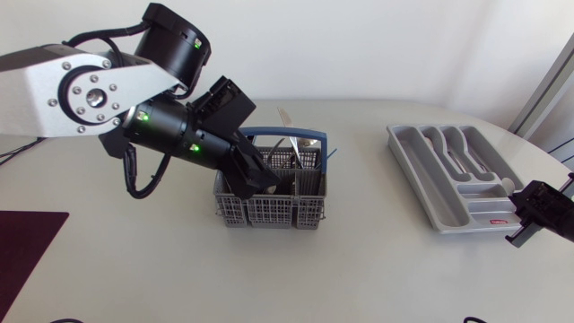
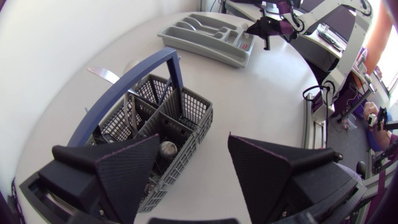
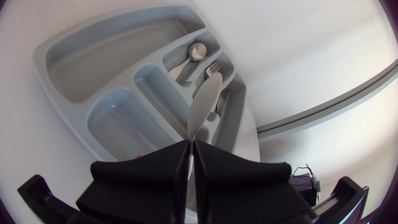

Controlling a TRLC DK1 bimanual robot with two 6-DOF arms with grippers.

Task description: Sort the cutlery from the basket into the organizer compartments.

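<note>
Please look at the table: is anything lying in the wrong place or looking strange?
No. No cutlery lies on the bare table close to the basket, outside both the basket and the organizer. Nothing stands out.

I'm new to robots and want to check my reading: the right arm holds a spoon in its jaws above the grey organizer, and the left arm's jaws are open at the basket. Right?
Yes: the right arm holds a spoon, as the right wrist view shows. It is above the grey organizer, and the left arm's jaws are open at the basket.
</note>
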